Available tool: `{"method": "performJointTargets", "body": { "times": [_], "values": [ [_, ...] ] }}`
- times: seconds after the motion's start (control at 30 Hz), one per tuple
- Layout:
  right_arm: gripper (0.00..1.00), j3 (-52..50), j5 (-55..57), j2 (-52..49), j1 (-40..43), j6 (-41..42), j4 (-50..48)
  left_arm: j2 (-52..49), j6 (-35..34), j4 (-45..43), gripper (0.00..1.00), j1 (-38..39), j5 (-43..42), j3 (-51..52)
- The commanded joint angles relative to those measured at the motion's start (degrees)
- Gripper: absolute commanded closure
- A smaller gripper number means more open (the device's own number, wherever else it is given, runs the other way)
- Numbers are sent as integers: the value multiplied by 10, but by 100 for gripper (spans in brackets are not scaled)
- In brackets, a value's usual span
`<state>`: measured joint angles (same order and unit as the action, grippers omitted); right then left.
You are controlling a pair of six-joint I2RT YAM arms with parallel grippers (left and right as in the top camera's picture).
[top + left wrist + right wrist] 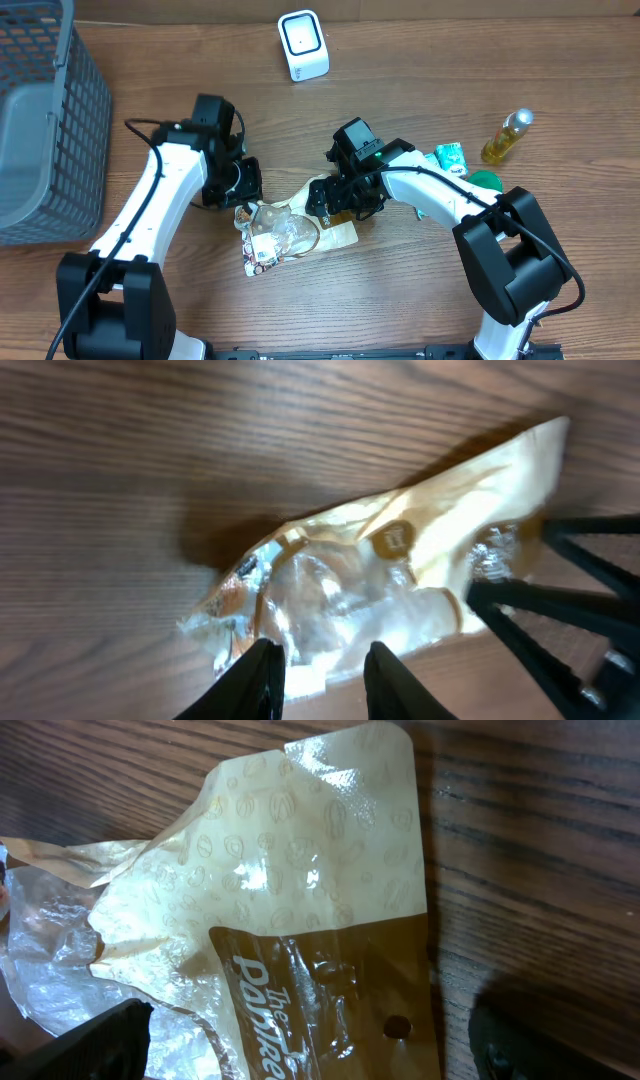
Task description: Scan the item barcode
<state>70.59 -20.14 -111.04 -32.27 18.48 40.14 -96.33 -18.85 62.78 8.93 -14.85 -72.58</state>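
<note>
**Snack bag and surroundings.** A crumpled snack bag of clear and cream plastic with a brown printed band (pixel 285 232) lies on the brown wood-grain table (pixel 400 300) near its middle, between the two arms. No barcode shows on its upturned faces.

**Left gripper** (pixel 320 675). It is set at the bag's crinkled clear end, with its black fingers (pixel 258 678) a little apart and nothing between them. They do not hold the bag.

**Right gripper** (pixel 320 1045). Its fingers (pixel 105 1040) are spread wide to either side of the brown band and are not closed on it, so nothing is grasped.

**Scanner.** The white box-shaped barcode scanner (pixel 303 45) stands upright at the far edge, well apart from the bag.

**Periphery.** A grey mesh basket (pixel 45 120) sits at the left. A yellow bottle (pixel 507 137) and a green packet (pixel 452 157) are at the right.

**Progress, as judged.** The task is at an early stage. The bag has yet to be lifted, turned code-outward and presented to the scanner.
</note>
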Motion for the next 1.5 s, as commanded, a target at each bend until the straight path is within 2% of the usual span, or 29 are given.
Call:
{"method": "performJointTargets", "body": {
  "times": [0.0,0.23,0.5,0.77,1.47],
  "values": [
    [0,-8,20,-5,2,13,3,0,28,51,68,0,20,-15],
    [0,-9,20,-5,2,15,11,0,28,63,67,1,56,57],
    [0,-9,-3,-5,1,14,11,-1,28,-45,69,1,54,138],
    [0,-9,-21,-5,1,12,12,-1,25,-100,69,1,54,144],
    [0,-9,-20,-5,1,12,11,-1,21,-106,68,1,54,144]
  ]
}}
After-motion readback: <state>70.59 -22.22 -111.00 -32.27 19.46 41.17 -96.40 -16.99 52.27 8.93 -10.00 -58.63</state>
